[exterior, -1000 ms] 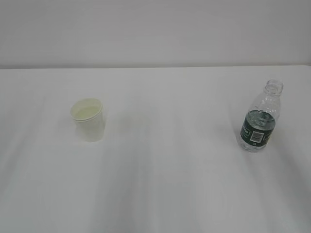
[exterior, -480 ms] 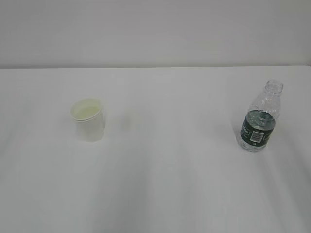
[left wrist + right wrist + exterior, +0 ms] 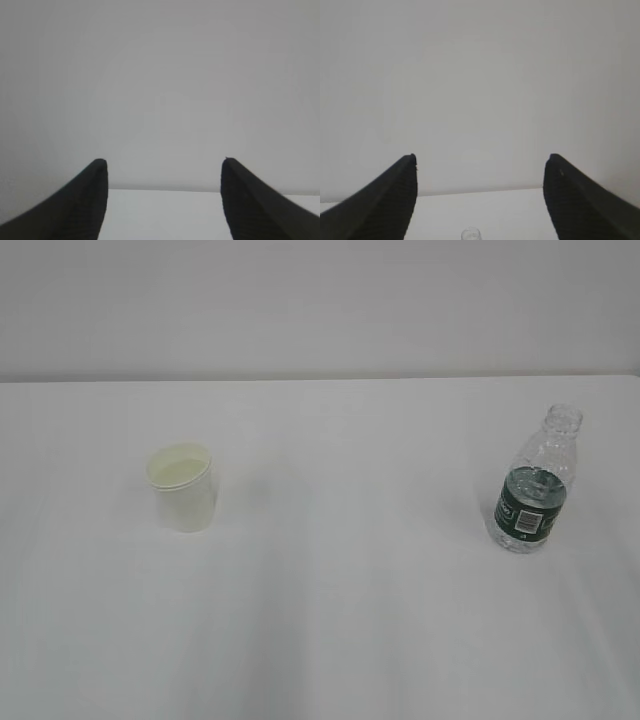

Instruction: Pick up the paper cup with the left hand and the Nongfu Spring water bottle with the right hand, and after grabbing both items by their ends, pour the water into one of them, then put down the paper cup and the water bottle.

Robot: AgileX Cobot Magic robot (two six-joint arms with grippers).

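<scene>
The white paper cup [image 3: 182,487] stands upright on the left of the white table [image 3: 340,590]. On the right stands the Nongfu Spring water bottle [image 3: 533,483], capless, with a dark green label and water low inside. Neither arm shows in the exterior view. In the left wrist view my left gripper [image 3: 164,162] is open with only the wall and far table edge between its black fingers. My right gripper [image 3: 481,159] is open too; the bottle's neck [image 3: 471,234] peeks up at the bottom edge, between and beyond the fingers.
A plain grey wall [image 3: 320,300] rises behind the table's far edge. Nothing else stands on the white tabletop between the cup and the bottle.
The cup and the bottle have not moved. Soft shadows on the tabletop have shifted slightly.
</scene>
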